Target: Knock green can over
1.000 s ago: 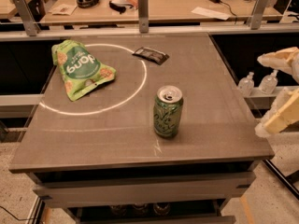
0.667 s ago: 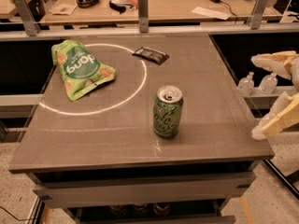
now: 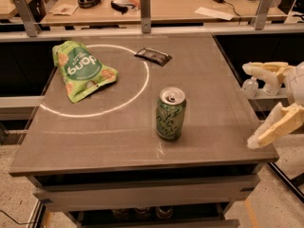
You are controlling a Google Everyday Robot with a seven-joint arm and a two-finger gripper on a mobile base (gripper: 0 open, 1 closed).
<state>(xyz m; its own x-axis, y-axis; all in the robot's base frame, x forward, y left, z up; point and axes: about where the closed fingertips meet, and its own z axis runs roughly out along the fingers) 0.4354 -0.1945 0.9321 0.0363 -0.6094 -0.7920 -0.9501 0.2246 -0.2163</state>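
So the gripper [image 3: 249, 106] is hanging off the right edge of the table [image 3: 223, 103], around the front-right corner, with its two pale fingers [image 3: 278, 126] spread wide, one above the other. It's not holding or touching anything. The green can [image 3: 171, 114] is standing upright toward the front middle of the tabletop, pull-tab end up, and it's well apart from the gripper, off to its left. A green snack bag [image 3: 83, 70] is lying flat at the back left, right across a white circle [image 3: 142, 87] marked on the surface. A small dark packet [image 3: 153, 56] sits near the back edge. Both are on the far side of the can, not between it and the gripper.
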